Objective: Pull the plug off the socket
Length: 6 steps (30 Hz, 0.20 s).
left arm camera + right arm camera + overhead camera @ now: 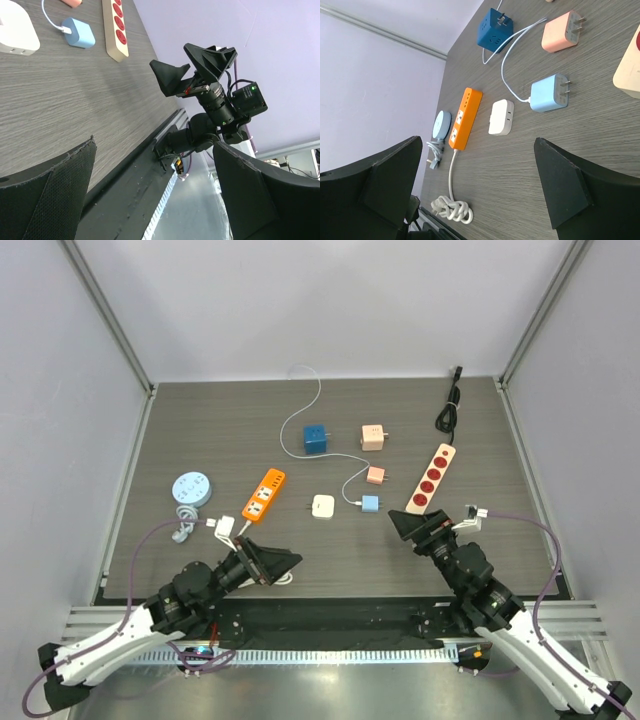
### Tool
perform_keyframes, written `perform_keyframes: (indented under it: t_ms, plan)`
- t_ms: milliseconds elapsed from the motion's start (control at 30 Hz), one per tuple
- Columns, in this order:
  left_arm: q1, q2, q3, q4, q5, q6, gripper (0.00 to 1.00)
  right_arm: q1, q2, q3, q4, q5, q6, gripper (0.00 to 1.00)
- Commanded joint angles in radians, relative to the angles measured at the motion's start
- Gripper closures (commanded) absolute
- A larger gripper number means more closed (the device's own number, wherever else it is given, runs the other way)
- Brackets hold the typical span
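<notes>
The plug, a dark blue cube, stands by itself on the table at mid-back, its prongs showing in the right wrist view. The socket, a beige strip with round red outlets, lies well to the right of it and apart from it, with nothing in its outlets; it also shows in the left wrist view. My left gripper hovers open near the front edge, empty. My right gripper is open and empty just in front of the socket's near end.
An orange strip with a coiled white cord, a round light-blue socket, a white cube, a light-blue cube on a white cable and two pink cubes lie around. The socket's black cord is bundled at the back right.
</notes>
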<state>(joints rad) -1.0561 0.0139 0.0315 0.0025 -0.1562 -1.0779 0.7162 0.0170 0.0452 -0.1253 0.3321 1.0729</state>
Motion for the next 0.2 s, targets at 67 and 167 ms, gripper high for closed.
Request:
perform_keyframes:
  t_ms: [67,167]
  plan:
    - [0.001,-0.028,-0.088,-0.036,0.01,-0.02,0.0,0.005,-0.014,-0.157,-0.094,0.036,-0.03,0.0]
    - [0.001,-0.061,-0.088,-0.039,0.024,-0.031,0.0,0.005,-0.006,-0.159,-0.062,-0.004,-0.039,0.0]
